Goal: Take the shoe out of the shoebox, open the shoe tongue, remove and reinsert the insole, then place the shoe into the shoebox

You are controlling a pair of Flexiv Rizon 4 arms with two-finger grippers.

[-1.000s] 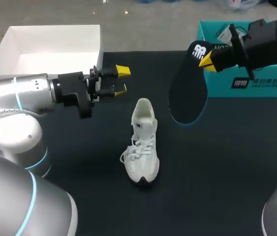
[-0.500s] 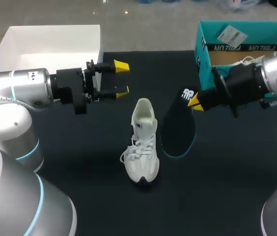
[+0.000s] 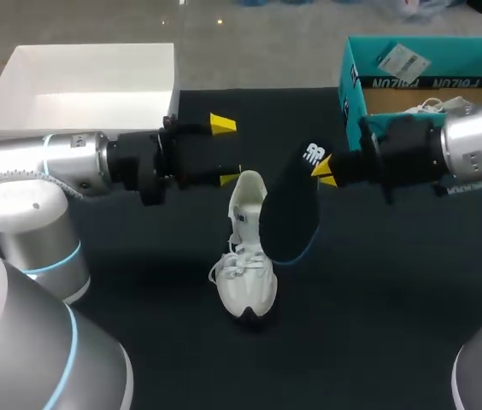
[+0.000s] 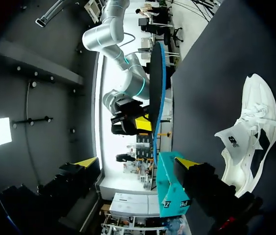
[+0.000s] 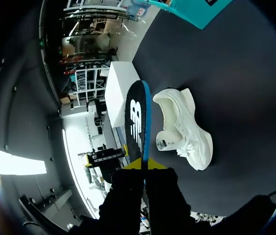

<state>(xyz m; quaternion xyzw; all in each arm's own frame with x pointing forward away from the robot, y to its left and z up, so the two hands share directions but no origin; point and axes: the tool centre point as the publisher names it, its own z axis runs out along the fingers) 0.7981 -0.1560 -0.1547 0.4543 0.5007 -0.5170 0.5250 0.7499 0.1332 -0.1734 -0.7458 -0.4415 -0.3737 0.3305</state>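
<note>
The right end effector [image 3: 320, 171] clamps the insole [image 3: 290, 218] by its heel, beside the shoe [image 3: 248, 256] on the desk [image 3: 395, 299]. Light and bendy, it likely needs toe-first feeding. The left end effector [image 3: 226, 152] stands apart, empty.

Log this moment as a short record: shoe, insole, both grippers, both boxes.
white sneaker: standing upright, outside both boxes
dark insole: out of the sneaker, held by one end, hanging beside the sneaker's opening
right gripper: shut on the dark insole
left gripper: open, empty, near the sneaker's heel
teal shoebox: far right of the table
white box: far left
</note>
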